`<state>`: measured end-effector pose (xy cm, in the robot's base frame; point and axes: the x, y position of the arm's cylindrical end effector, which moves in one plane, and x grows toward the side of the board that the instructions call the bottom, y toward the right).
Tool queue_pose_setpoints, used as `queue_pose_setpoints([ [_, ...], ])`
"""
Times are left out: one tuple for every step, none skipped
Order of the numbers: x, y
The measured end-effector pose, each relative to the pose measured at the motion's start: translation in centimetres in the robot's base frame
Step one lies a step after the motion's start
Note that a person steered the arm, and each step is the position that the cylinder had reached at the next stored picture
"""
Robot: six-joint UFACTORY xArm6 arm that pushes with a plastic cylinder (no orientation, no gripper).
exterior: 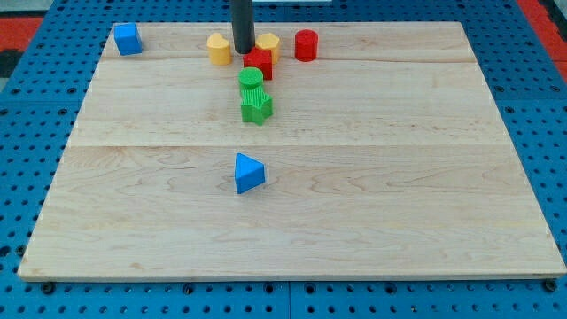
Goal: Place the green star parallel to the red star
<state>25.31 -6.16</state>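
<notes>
The green star (256, 107) lies on the wooden board (399, 177), left of centre in the upper half. A green cylinder (251, 81) touches it from above. The red star (259, 63) sits just above the green cylinder, so the three form a short column. My tip (243, 50) comes down from the view's top and ends right at the red star's upper left, between the two yellow blocks. The rod hides part of the yellow block (268, 44) behind it.
A yellow block (219, 48) stands left of the rod. A red cylinder (306, 44) stands to the right near the top edge. A blue cube (128, 39) sits at the top left corner. A blue triangle (248, 173) lies near the board's middle.
</notes>
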Motion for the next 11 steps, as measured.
queue_pose_setpoints([
  [1.1,0.8],
  [4.2,-0.2],
  [7.7,-3.8],
  [12.8,-3.0],
  [15.3,-2.1],
  [13.4,-0.1],
  [13.2,4.8],
  [11.4,10.4],
  [7.7,12.3],
  [12.6,14.8],
  [10.3,12.0],
])
